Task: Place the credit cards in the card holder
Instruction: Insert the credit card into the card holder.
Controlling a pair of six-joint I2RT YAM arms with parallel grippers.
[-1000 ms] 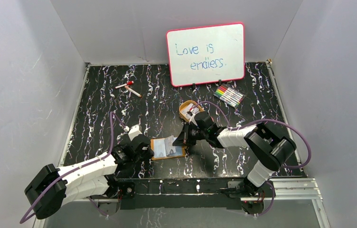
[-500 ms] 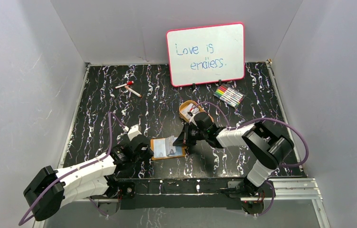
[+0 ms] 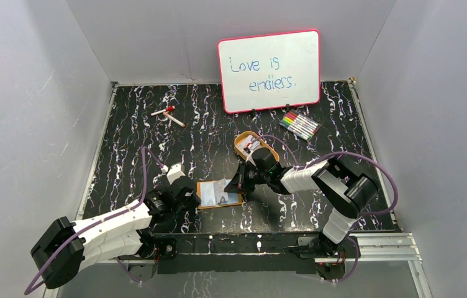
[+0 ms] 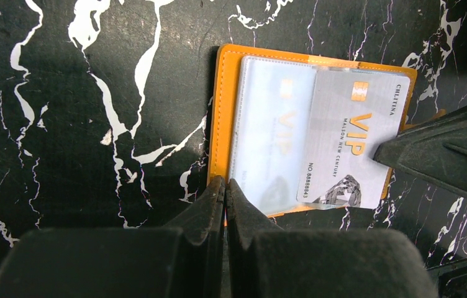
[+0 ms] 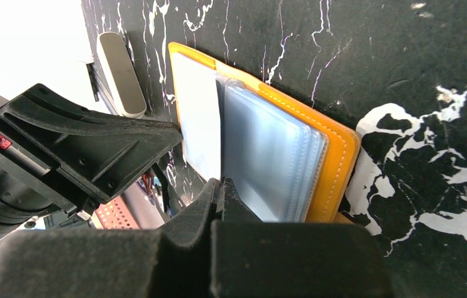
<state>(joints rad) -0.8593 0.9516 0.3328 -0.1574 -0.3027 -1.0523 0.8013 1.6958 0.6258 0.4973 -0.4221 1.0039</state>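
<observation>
Your left gripper (image 4: pixel 224 185) low and reaching forward, jaws pressed tight together, your right gripper (image 5: pixel 220 184) angled in from the right, jaws closed too, both arms stretched inward, tips near each other

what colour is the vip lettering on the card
Gold, on the pale grey credit card; left wrist view shows it best.

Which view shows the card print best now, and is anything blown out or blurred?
Left wrist: credit card print sharp and readable. Right wrist: top-left corner blown out white, card holder in focus. Top external: evenly lit, print too small.
</observation>
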